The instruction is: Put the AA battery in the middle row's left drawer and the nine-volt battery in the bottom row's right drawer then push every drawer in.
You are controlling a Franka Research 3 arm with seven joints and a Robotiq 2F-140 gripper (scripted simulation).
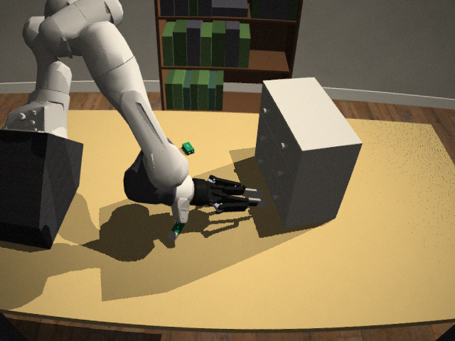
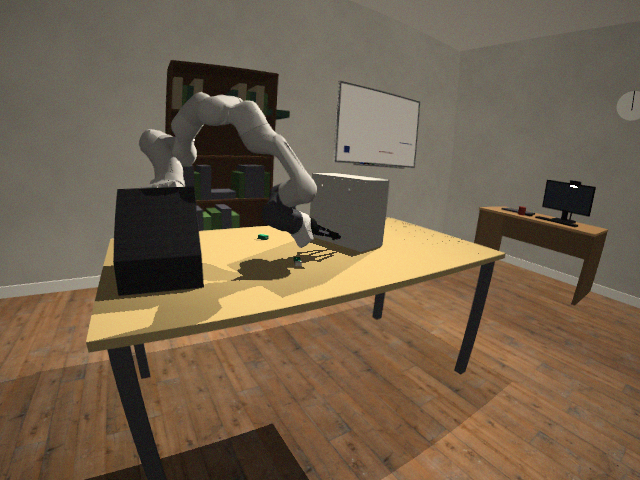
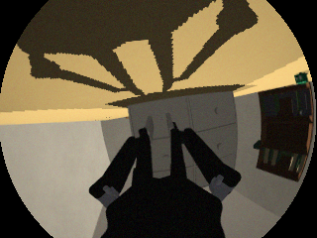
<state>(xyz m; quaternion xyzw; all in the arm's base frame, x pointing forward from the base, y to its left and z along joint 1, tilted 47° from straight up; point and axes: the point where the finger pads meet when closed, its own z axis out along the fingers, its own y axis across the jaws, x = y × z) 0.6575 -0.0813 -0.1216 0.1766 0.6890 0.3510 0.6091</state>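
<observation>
In comes the gripper (image 1: 257,195) (image 2: 338,237) (image 3: 159,120), fingers partly open, nothing between them, right up near the chest (image 1: 323,161) (image 2: 351,217) (image 3: 208,144)! Both batteries lie on the table: the nine-volt battery (image 1: 188,148) (image 2: 263,237) on the far side, the AA battery (image 1: 177,230) (image 2: 297,261) nearer, below the wrist. A crooked approach could shove the chest; an overlong pull could drop a drawer. The tabletop (image 1: 330,278) (image 2: 413,263) is yellow, heavily shadowed; behind stand a bookshelf (image 1: 158,66) (image 2: 170,93) (image 3: 262,124) and grey walls.

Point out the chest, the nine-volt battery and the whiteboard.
Chest (image 1: 312,114) (image 2: 351,176) (image 3: 205,119): top and exterior views, its top; wrist view, a drawer front.
Nine-volt battery (image 1: 188,147) (image 2: 263,237) (image 3: 301,78): all three views, its green body.
Whiteboard (image 2: 377,124): exterior view, its white surface.
</observation>
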